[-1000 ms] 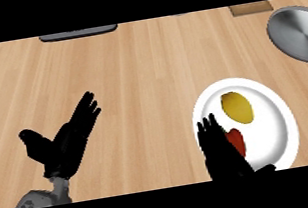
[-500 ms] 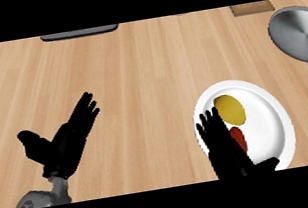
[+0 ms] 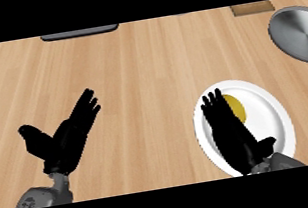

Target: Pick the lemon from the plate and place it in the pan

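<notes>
A yellow lemon [image 3: 236, 107] lies on the white plate [image 3: 273, 116] at the lower right, partly hidden by my right hand [image 3: 232, 131]. That hand is open, its straight fingers stretched over the plate's left half and the lemon's left side. A red item seen earlier on the plate is now hidden under the hand. The grey pan [image 3: 307, 34] sits at the right edge, above the plate. My left hand [image 3: 66, 137] rests open at the lower left, fingers up.
A dark flat object [image 3: 79, 32] lies along the counter's far edge at the upper left. A brown block [image 3: 251, 7] sits at the far edge near the pan. Bare wooden counter lies between the two hands.
My right hand has moved up and forward over the plate, now covering the red item and the lemon's left side. The left hand has barely moved.
</notes>
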